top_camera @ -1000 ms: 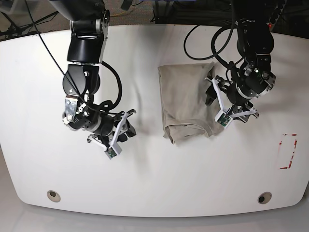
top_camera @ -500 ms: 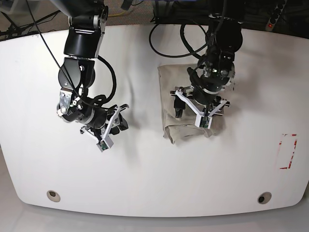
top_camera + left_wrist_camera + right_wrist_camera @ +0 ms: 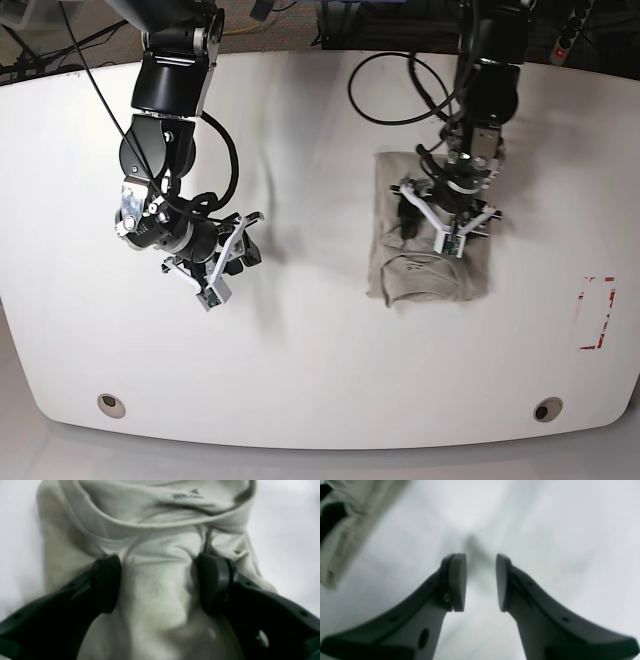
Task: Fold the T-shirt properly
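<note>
1. Nearest the base camera, a bare stretch of the white table (image 3: 320, 400) is seen, with two round insets near its front rim and a red-marked rectangle (image 3: 597, 312) toward the edge on the left arm's side.
2. The right gripper (image 3: 228, 268) is held low over bare table, well apart from the cloth; its forearm is bent down from a raised elbow. In the right wrist view the right gripper (image 3: 481, 582) is shown with jaws parted by a narrow gap and nothing between them.
3. The T-shirt (image 3: 432, 235) is found folded into a narrow upright rectangle on the table, collar end toward the front rim; open table is left on all sides of it.
4. The left gripper (image 3: 440, 222) is pressed down on the T-shirt's middle, the arm reaching in from the far edge. In the left wrist view the left gripper (image 3: 157, 585) is seen with jaws spread wide, both pads (image 3: 107, 582) resting on the T-shirt (image 3: 160, 542), cloth bunched between them; whether it is pinched cannot be told.
5. Compared with a second ago, the T-shirt is narrower and shifted toward the left arm's side; the left gripper has moved from its edge onto it.
</note>
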Robot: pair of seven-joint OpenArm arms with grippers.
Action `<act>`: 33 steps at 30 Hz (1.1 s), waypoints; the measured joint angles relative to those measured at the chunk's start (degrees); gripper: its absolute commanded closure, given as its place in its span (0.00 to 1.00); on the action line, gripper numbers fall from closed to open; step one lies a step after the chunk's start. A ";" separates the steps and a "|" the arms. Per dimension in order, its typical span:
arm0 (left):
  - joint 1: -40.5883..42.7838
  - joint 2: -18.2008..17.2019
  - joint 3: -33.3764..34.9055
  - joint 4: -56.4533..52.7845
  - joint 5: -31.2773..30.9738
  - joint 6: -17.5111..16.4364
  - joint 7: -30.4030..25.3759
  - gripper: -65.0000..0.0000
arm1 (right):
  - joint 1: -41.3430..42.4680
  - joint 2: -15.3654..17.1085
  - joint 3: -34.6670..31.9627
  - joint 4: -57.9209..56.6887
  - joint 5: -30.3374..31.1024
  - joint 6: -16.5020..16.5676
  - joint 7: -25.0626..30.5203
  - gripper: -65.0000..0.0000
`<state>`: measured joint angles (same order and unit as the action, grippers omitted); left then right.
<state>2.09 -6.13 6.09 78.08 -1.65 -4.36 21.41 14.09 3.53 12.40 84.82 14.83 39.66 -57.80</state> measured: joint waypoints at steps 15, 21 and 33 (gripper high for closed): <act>2.05 -26.91 -20.90 -8.52 0.17 -26.77 9.49 0.33 | -0.02 -0.17 -0.11 0.26 0.13 0.02 -0.17 0.72; 2.84 -33.14 -26.36 -17.92 2.01 -29.94 6.23 0.33 | -0.68 -0.20 -0.11 0.28 0.33 0.02 0.15 0.72; 3.58 -34.23 -39.04 -15.61 4.28 -35.98 5.99 0.33 | -5.51 -1.95 -0.76 10.21 0.42 0.13 0.15 0.72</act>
<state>5.67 -40.36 -32.95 62.48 2.63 -40.34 27.40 8.58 1.58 11.64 95.02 15.25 39.79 -57.65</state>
